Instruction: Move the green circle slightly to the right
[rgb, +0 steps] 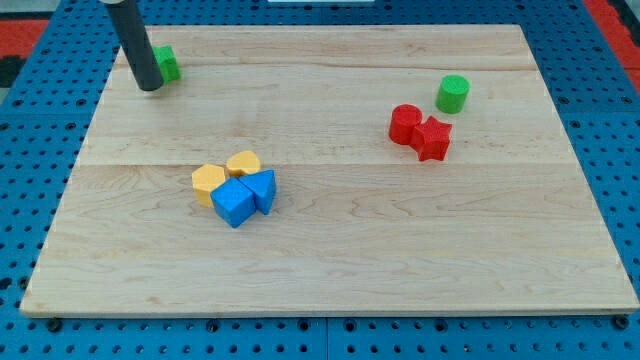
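Note:
A green circle block (452, 94) stands at the view's upper right, a little above and right of two touching red blocks, a round one (405, 123) and a star-like one (434, 138). My tip (149, 86) rests on the board at the view's upper left, far from the green circle. It touches or nearly touches the left side of a second green block (166, 64), partly hidden behind the rod, so its shape is unclear.
Near the board's middle left lies a tight cluster: two yellow blocks (208, 181) (243, 163), a blue cube (234, 202) and a blue triangle-like block (262, 187). The wooden board (340, 260) sits on a blue pegboard surface.

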